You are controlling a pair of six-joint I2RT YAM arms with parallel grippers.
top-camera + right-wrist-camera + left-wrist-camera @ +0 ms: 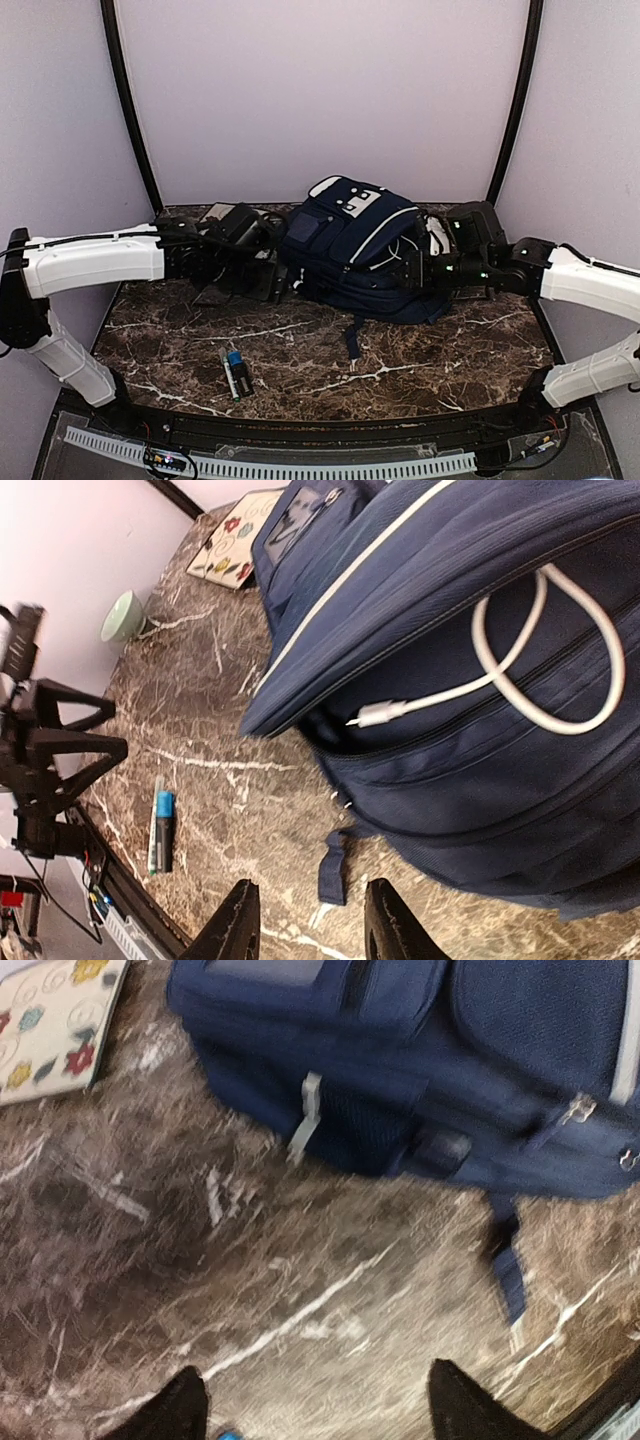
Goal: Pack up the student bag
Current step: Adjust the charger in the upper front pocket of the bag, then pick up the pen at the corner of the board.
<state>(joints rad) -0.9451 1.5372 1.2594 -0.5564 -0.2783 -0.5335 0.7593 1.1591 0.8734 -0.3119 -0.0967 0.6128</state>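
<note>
Plainly the bag [350,250] lies at the back middle of the surface [430,350], its main zip gaping with a white cable [440,697] looping out. Both hands are released and empty: the left hand [318,1385] is spread wide over bare marble beside the bag, and the right hand [312,890] is part-open just by the opening. I judge the pens want fetching first. Reach for them with the left hand, leaving the cable as it is.
</note>
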